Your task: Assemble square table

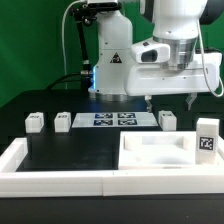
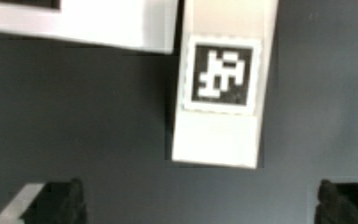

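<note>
The square table slab (image 1: 160,152) lies flat at the front on the exterior view's right. Two small white leg blocks (image 1: 35,122) (image 1: 62,120) sit at the left. A third leg (image 1: 167,120) lies just right of the marker board, and a fourth (image 1: 207,136) stands upright at the far right with its tag facing out. My gripper (image 1: 169,101) hangs open and empty just above the third leg. In the wrist view that leg (image 2: 220,95) lies lengthwise with its tag up, ahead of my gripper (image 2: 202,205), whose dark fingertips (image 2: 51,200) stand wide apart.
The marker board (image 1: 112,119) lies at the middle back; its corner shows in the wrist view (image 2: 87,25) beside the leg. A long white rim (image 1: 60,180) borders the black surface at the front and left. The robot base (image 1: 112,60) stands behind.
</note>
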{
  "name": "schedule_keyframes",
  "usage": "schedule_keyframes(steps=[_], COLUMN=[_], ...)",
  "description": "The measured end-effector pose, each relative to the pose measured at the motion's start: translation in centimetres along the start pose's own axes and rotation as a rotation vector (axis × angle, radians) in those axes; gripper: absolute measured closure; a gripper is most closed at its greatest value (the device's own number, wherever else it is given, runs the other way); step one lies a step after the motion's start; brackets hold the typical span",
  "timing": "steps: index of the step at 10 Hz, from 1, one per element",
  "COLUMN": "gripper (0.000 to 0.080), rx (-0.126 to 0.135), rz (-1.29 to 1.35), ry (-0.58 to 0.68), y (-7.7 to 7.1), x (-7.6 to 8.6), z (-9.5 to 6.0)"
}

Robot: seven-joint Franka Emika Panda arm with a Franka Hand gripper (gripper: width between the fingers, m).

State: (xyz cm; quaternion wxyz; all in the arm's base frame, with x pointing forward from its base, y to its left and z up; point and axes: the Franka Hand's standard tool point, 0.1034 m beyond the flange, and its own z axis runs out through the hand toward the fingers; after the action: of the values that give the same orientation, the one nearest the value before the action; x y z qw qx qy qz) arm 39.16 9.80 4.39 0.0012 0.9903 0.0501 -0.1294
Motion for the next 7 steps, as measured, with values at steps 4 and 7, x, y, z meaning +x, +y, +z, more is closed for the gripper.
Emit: schedule_keyframes(steps=[4, 7], gripper=[0.015, 0.015], rx=[0.002, 0.001], rz=[0.008, 0.018], ry=[-0.241, -0.399], y=[-0.2, 0.0], x=[-0.5, -0.9], z=[0.7, 1.3])
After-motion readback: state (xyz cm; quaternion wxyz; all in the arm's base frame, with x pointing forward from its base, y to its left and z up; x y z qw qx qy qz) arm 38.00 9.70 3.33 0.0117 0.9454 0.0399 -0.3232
